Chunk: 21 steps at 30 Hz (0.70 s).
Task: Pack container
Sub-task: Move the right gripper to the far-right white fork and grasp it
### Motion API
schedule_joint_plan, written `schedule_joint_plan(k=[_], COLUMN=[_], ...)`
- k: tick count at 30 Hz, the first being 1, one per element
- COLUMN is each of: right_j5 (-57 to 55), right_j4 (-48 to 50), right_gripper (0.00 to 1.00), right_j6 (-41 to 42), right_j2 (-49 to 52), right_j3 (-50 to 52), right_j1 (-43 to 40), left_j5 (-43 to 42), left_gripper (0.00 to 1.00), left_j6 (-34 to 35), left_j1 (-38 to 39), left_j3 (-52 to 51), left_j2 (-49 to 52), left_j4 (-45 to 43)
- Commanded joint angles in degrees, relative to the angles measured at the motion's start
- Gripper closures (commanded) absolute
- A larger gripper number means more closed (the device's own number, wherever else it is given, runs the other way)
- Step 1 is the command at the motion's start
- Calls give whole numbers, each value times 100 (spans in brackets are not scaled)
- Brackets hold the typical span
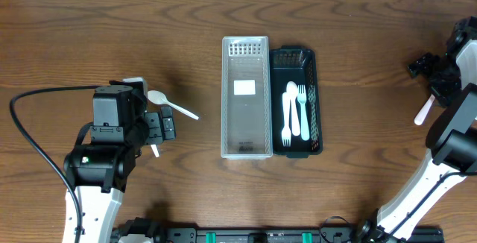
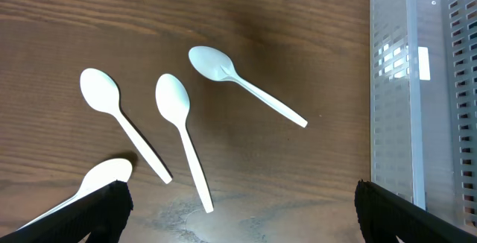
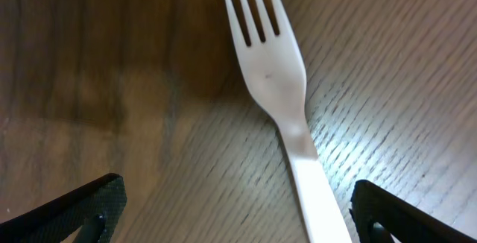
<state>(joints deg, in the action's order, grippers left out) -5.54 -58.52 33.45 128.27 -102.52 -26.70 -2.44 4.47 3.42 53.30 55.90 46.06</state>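
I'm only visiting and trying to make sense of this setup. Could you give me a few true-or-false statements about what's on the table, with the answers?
1. The black basket holds white cutlery. True.
2. The clear container is full of spoons. False: no cutlery is in it; only a white patch shows on its floor.
3. Four white spoons lie on the table below the left gripper. True.
4. The right gripper is shut on the fork. False: the gripper is open, and the fork lies on the wood between its fingers.
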Motion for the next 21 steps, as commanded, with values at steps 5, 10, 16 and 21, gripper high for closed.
schedule_joint_plan(k=[5,10,16,21], right_j5=[24,22,20,20], right_j4=[129,144,267,435], right_gripper=[1,1,1,6], right_j6=[-398,-400,-442,-439], right_j2=[295,334,334,334], right_j3=[28,33,87,393], right_j1=[-90,-87,-90,-87], left_j5=[4,4,7,4], left_gripper=[2,2,2,2], left_j6=[-33,-33,-33,-33], left_j1=[-17,-17,-17,-17], left_j3=[105,105,105,105], left_j2=[22,22,22,22], left_j4=[0,-2,0,-2])
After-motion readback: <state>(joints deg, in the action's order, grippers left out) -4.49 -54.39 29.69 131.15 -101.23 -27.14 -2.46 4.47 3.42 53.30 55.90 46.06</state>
